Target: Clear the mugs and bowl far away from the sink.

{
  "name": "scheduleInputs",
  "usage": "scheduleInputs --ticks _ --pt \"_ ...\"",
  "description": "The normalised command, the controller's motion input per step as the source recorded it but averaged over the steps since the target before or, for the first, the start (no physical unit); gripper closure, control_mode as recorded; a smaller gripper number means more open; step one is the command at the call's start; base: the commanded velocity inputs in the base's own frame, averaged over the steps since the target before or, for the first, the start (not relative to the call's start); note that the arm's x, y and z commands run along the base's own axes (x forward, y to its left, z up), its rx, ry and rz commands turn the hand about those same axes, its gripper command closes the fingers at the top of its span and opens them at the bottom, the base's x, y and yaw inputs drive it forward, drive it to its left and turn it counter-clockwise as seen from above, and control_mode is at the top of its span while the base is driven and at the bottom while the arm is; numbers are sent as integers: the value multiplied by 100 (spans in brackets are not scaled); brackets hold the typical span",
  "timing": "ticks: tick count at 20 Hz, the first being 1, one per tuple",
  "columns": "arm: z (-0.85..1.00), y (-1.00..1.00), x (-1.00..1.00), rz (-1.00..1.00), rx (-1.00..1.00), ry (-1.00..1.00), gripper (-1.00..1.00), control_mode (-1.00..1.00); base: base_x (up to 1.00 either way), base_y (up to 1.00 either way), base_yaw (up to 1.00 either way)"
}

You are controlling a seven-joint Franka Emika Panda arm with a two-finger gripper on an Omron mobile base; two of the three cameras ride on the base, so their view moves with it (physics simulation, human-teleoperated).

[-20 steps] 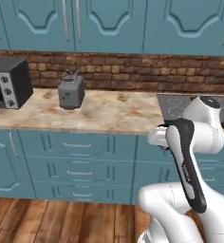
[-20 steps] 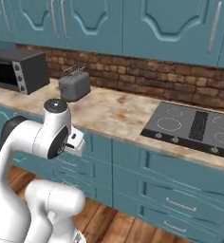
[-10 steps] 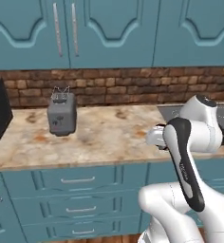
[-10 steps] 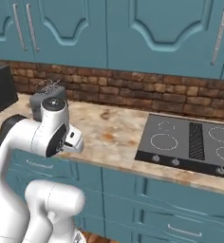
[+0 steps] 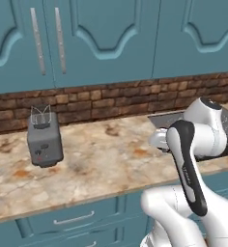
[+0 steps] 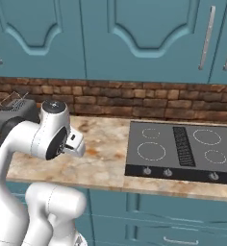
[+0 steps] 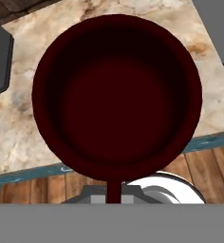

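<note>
Looking left to right in the left base view, a grey toaster (image 5: 44,141) stands on the marbled desk (image 5: 101,164) below the brick wall (image 5: 111,99) and teal cabinets (image 5: 106,34); the white arm (image 5: 188,164) rises at the lower right, folded sharply at its elbow, its dark-striped link leaning up and left to a rounded joint beside the hob (image 5: 159,119); in the right base view the same arm (image 6: 33,139) bends up from the lower left, its wrist pointing right over the desk (image 6: 106,163), the toaster (image 6: 19,108) half hidden behind it; the black hob (image 6: 182,149) lies to the right, flush in the desk top; in the hand view a dark maroon mug (image 7: 116,95) sits just ahead of the claw, seen straight into its round mouth, its thin handle (image 7: 114,190) running down to the bottom edge; the claw is closed tight on that handle, fingertips hidden beneath the mug; below it lie the desk edge and wooden floor (image 7: 199,166); the mug hangs above the desk's front edge.
</note>
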Motion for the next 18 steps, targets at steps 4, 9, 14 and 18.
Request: scheduleInputs --ticks 4,9,14,18 --pt "0 0 0 0 0 0 100 100 66 50 -7" --pt "0 0 0 0 0 0 100 100 50 21 6" --pt "0 0 0 0 0 0 100 100 15 8 11" --pt "0 0 0 0 0 0 100 100 12 0 18"
